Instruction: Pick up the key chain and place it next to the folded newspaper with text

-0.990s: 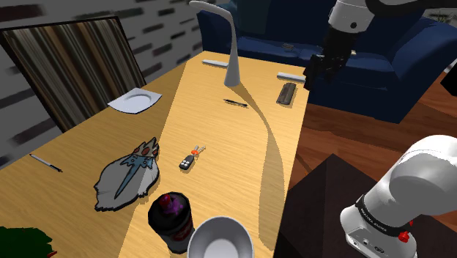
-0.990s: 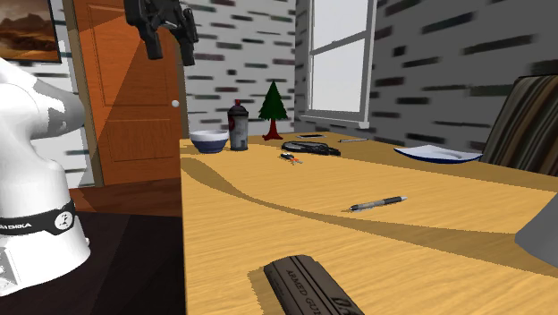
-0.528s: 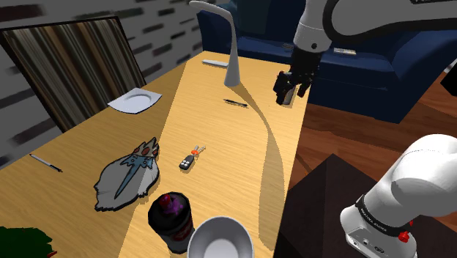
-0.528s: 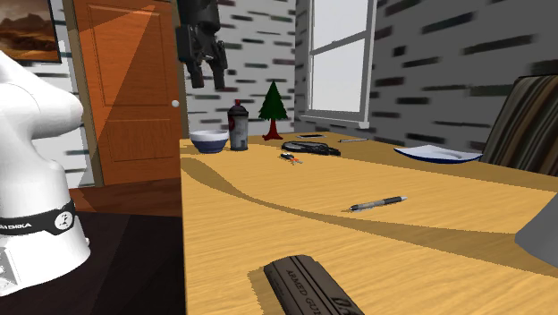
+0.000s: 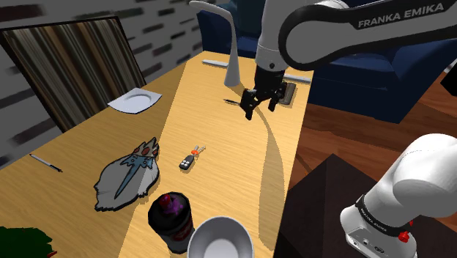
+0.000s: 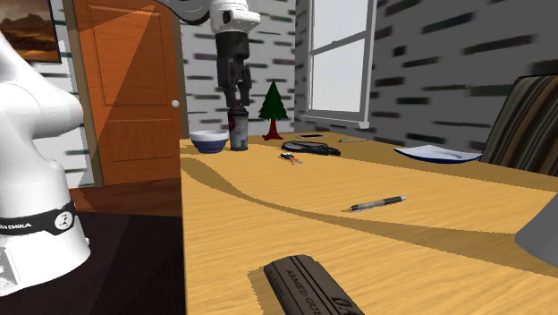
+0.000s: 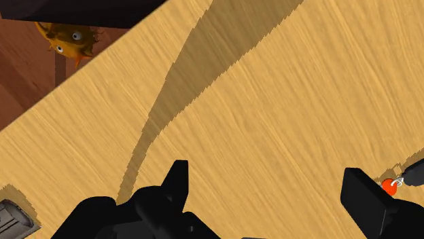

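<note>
So the arm has swung in from past the table edge and now the gripper hangs over the wood, fingers wide apart and empty, with the key chain lying untouched below and off to one side of it, so I reckon the grab is still to come

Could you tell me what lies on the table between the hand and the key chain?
In the shoulder view the stretch of table from the hand to the key chain is bare wood; a pen lies just off that line.
</note>
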